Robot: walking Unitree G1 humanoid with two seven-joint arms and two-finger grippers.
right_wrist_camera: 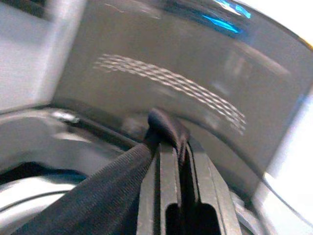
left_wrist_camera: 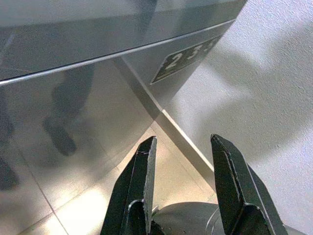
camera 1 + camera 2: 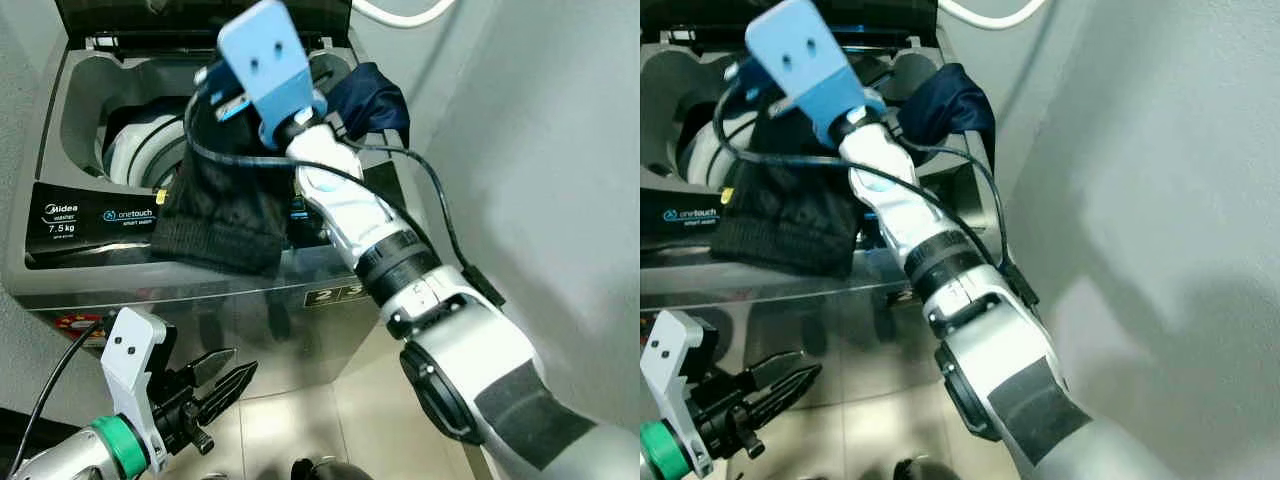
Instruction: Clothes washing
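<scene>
Our right gripper (image 1: 171,142) is clenched on a black knitted garment (image 3: 215,215) above the open grey top-loading washing machine (image 3: 200,290); the cloth's long axis hangs from the jaws over the front panel, with the drum opening (image 3: 135,145) just behind, so we judge the load must move back and down. We count two garments, the second a dark blue one (image 3: 370,95) on the right rim, while our left gripper (image 3: 222,385) hangs released in front of the washer.

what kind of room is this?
Likely a home laundry corner: a top-loading washer with its lid up stands on a tiled floor by a plain wall. The right gripper holds a dark garment over the tub.
</scene>
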